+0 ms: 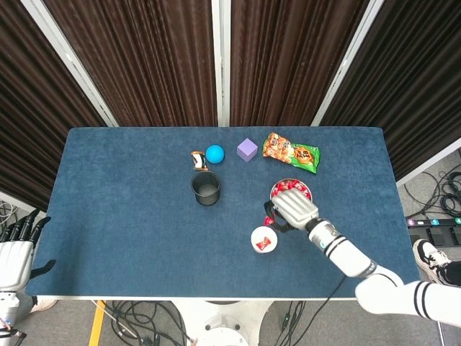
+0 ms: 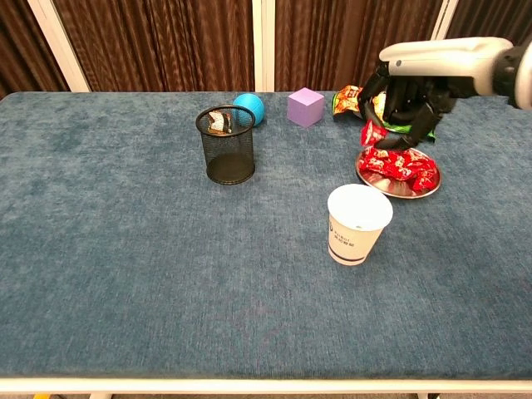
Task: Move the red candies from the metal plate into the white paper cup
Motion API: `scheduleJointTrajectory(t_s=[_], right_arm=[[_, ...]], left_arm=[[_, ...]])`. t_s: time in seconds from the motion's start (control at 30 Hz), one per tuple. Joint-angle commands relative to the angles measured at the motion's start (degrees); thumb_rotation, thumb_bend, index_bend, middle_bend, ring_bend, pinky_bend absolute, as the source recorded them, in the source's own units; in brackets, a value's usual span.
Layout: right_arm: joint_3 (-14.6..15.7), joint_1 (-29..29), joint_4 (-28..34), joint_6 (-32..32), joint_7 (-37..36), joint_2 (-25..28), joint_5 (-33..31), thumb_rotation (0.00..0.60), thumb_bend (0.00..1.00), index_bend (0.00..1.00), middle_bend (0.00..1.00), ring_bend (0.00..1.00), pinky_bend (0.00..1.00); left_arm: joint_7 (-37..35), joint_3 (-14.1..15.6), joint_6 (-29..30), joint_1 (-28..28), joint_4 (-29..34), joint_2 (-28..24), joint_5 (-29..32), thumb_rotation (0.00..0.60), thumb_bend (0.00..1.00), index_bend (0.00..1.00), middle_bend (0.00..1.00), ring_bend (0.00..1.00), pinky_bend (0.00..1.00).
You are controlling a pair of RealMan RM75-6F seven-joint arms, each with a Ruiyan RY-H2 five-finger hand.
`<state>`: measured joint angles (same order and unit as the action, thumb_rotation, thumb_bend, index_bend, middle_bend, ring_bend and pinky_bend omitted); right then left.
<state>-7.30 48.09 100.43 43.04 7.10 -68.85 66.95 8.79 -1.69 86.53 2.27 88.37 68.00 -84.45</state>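
A metal plate (image 2: pixel 423 189) (image 1: pixel 274 192) at the right of the table carries a heap of red candies (image 2: pixel 399 164) (image 1: pixel 297 190). In front of it stands the white paper cup (image 2: pixel 358 224) (image 1: pixel 263 240), with one red candy (image 1: pixel 263 243) lying inside. My right hand (image 2: pixel 413 93) (image 1: pixel 293 208) hovers above the plate's left side and pinches a single red candy (image 2: pixel 371 132) (image 1: pixel 269 219), lifted clear of the heap. Only the head view shows my left hand (image 1: pixel 16 249), off the table's left edge with its fingers spread and nothing in it.
A black mesh cup (image 2: pixel 227 145) stands left of centre. Behind it are a small wrapped snack (image 2: pixel 218 120) and a blue ball (image 2: pixel 249 109). A purple cube (image 2: pixel 305 106) and a snack bag (image 2: pixel 357 101) lie at the back, near the plate.
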Motion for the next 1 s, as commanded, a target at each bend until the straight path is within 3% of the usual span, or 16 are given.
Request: scheduleJointTrajectory(t_s=[0.03, 0.33, 1.0], right_arm=[[1.96, -1.39, 0.78, -0.55, -1.97, 0.17, 4.54, 0.6, 0.32, 0.64, 0.95, 0.93, 1.0], [3.04, -0.38, -2.9, -2.21, -0.23, -4.16, 3.98, 0.6, 0.32, 0.6, 0.95, 0.93, 1.0], [3.84, -0.08, -2.69, -2.64, 0.95, -4.09, 3.84, 0.6, 0.29, 0.31, 0.95, 0.91, 1.0]], left_arm=[[0.1, 0.08, -0.03, -0.1, 0.07, -0.04, 0.14, 0.6, 0.0, 0.21, 0.16, 0.14, 0.19], [-0.4, 0.31, -0.04, -0.41, -0.61, 0.33, 0.31, 0.6, 0.0, 0.21, 0.16, 0.14, 0.19], [-0.87, 0.05, -0.21, -0.16, -1.55, 0.89, 0.23, 0.6, 0.0, 0.21, 0.16, 0.14, 0.19]])
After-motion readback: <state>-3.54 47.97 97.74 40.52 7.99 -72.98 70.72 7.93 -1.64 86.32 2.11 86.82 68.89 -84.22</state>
